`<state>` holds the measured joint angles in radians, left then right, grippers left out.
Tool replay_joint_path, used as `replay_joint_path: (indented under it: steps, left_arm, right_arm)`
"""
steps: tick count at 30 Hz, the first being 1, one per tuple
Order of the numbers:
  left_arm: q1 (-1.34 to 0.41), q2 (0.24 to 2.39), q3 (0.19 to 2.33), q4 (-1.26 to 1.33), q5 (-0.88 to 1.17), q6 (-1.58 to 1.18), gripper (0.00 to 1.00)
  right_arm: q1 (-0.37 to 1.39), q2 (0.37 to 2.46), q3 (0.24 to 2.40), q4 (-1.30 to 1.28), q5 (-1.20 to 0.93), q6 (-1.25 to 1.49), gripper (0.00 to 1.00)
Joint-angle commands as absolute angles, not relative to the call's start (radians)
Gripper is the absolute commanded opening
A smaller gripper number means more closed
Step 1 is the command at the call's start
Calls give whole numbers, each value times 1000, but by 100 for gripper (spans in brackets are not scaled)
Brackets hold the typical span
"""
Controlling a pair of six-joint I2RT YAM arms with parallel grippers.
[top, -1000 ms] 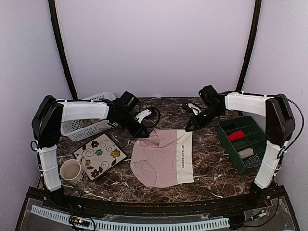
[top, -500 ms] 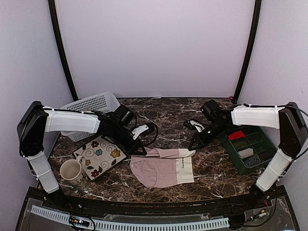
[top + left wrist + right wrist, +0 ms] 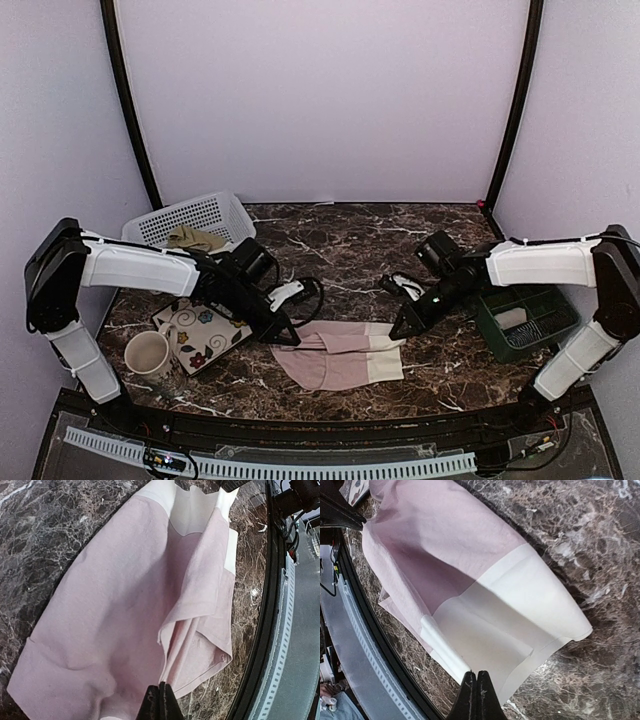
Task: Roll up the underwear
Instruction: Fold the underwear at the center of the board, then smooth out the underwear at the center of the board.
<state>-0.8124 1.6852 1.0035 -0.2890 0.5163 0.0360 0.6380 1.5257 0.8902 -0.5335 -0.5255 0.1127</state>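
Note:
The pink underwear with its cream waistband lies at the table's middle front, its far edge lifted and folded over toward me. My left gripper is shut on the pink edge at the left; in the left wrist view the fingertips pinch a fold of pink cloth. My right gripper is shut on the waistband corner; in the right wrist view its tips clamp the cream band. An olive-khaki underwear lies bunched in the white basket.
A white basket stands at the back left. A floral plate and a cream mug sit front left. A green organiser holding a grey-white roll stands on the right. The black front rail borders the table.
Both grippers have come toward the near edge, carrying the far edge of the pink underwear over itself. The flat garment is now folded into a narrower band.

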Motion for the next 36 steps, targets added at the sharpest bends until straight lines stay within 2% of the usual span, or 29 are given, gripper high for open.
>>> replay_joint_path:
  steps: [1,7,8,11,13,14,19,25,30,36]
  left_arm:
    - [-833,1657,968,-278,533,21,0]
    - [-863,1659,956,-293,543,39,0]
    - [-869,1654,954,-301,544,49,7]
    - [-879,1609,938,-329,548,82,39]
    - [-879,1561,930,-349,550,104,50]
    - [-879,1546,930,-362,549,115,54]
    - [-879,1546,947,-359,518,124,55]
    - [-879,1655,1003,-249,499,76,56]
    - [-879,1793,1118,-274,567,55,64]
    - [-875,1814,1135,-260,594,44,73]
  right_arm:
    - [670,1509,850,-500,-535,137,0]
    - [676,1497,822,-512,-536,128,0]
    - [677,1497,824,-522,-543,122,0]
    - [678,1484,824,-542,-585,121,22]
    - [678,1466,835,-570,-604,118,39]
    - [677,1456,838,-583,-610,118,43]
    - [676,1434,842,-573,-579,162,44]
    - [676,1532,854,-518,-530,231,43]
    - [678,1583,874,-454,-600,247,48]
    - [737,1662,920,-509,-670,168,40]
